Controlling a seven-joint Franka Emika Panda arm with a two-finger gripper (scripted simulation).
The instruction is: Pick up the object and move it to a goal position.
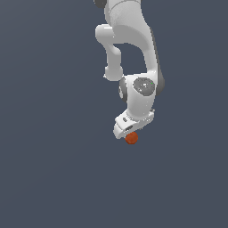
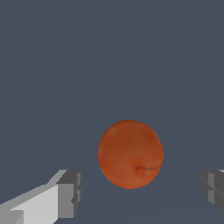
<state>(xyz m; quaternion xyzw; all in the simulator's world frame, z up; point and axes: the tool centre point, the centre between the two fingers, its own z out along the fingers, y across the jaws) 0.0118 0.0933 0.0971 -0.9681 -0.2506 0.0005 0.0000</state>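
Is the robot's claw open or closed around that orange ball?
Open. In the wrist view the gripper fingers stand apart from the ball, with gaps either side.

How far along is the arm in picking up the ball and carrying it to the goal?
Done: the gripper is lined up directly above the ball. In hand: the fingers stand open on either side of the ball with gaps showing, so nothing is gripped yet. Left: closing on it, lifting, and carrying it to the goal, which no view shows.
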